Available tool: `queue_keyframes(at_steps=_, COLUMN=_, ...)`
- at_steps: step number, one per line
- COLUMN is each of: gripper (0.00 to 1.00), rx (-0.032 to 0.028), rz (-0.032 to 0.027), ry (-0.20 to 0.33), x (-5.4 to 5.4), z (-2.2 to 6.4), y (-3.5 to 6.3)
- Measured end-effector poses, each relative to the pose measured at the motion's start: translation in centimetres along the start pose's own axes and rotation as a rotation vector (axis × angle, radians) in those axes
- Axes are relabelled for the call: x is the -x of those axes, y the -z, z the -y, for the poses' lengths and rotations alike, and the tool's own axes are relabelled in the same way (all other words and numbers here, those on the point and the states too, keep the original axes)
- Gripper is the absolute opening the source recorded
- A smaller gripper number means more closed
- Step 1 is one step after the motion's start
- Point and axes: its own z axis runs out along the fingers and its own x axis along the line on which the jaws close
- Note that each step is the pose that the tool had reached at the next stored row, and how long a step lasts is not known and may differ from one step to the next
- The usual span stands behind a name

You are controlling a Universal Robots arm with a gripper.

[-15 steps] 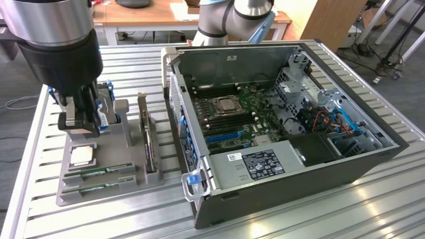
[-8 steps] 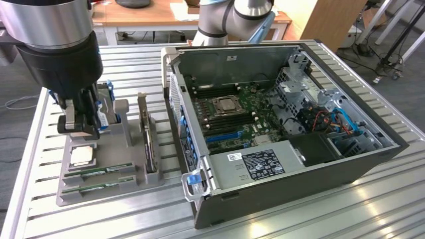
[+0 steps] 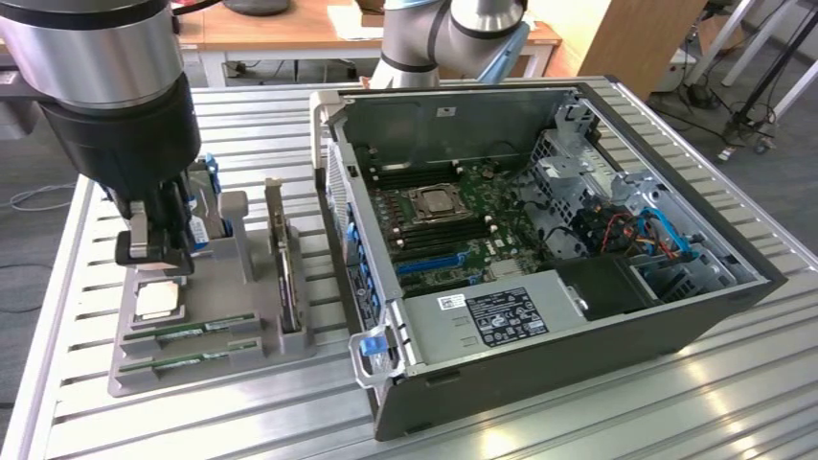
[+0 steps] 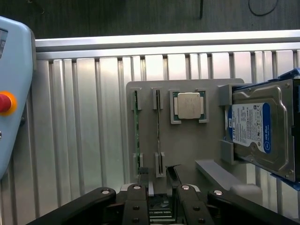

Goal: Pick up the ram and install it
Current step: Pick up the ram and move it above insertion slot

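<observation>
Two green ram sticks stand on edge in slots at the near end of a grey holder tray. In the wrist view they show edge-on as thin strips. My gripper hangs above the tray, over the silver processor chip. It is open with nothing between its fingers. The second strip lines up with the gap between the fingertips.
A hard drive with a blue-white label stands in the tray behind the gripper, and an upright card stands beside it. The open computer case with its motherboard sits at the exterior view's right. A pale blue box with a red button lies nearby.
</observation>
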Motion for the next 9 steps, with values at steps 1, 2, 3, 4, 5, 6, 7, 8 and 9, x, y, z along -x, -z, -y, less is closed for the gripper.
queue_keyframes(at_steps=1, gripper=0.3, rx=0.0, rz=0.0, ry=0.0, x=-0.01, z=0.01, y=-0.1)
queue_keyframes(at_steps=2, gripper=0.3, rx=0.0, rz=0.0, ry=0.0, x=-0.01, z=0.01, y=-0.2)
queue_keyframes(at_steps=3, gripper=0.3, rx=0.0, rz=0.0, ry=0.0, x=-0.02, z=0.01, y=-0.31)
queue_keyframes(at_steps=4, gripper=0.3, rx=0.0001, rz=0.0, ry=0.0, x=-0.02, z=0.02, y=-0.42)
queue_keyframes(at_steps=5, gripper=0.3, rx=0.0, rz=0.0, ry=0.0, x=-0.03, z=0.03, y=-0.55)
queue_keyframes(at_steps=6, gripper=0.3, rx=0.0, rz=0.0, ry=0.0, x=-0.03, z=0.03, y=-0.67)
queue_keyframes(at_steps=7, gripper=0.3, rx=0.0, rz=0.0, ry=0.0, x=-0.04, z=0.04, y=-0.8)
queue_keyframes(at_steps=8, gripper=0.3, rx=0.0, rz=0.0, ry=0.0, x=-0.04, z=0.04, y=-0.92)
queue_keyframes(at_steps=9, gripper=0.3, rx=0.0, rz=-0.0001, ry=0.0, x=-0.05, z=0.05, y=-1.04)
